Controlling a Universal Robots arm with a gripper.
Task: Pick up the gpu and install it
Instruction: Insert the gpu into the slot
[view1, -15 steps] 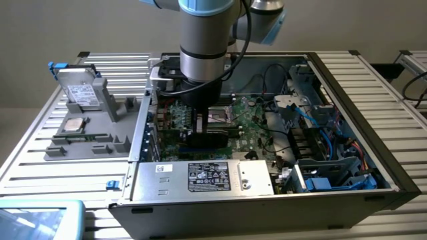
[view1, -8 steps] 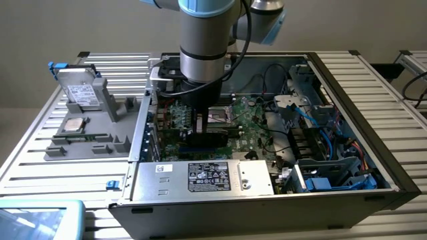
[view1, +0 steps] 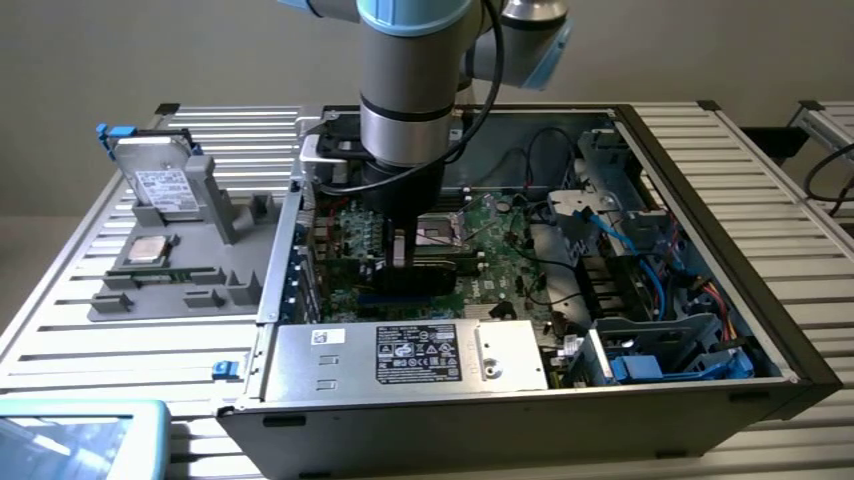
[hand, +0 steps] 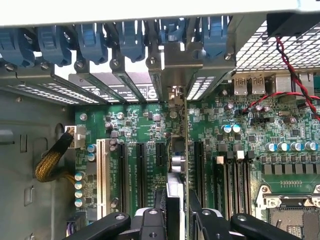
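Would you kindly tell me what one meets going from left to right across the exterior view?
Hard drive → computer case's left wall → gpu → blue cables.

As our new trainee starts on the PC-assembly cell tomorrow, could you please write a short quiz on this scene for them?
1. True or false: the hard drive stands in the grey holder outside the computer case.
2. What does the tool grip? A) a screwdriver B) the gpu C) a memory stick
3. Fill in: the gpu is held ____ above the motherboard, in line with its expansion slots.
Key: 1 true; 2 B; 3 on edge.
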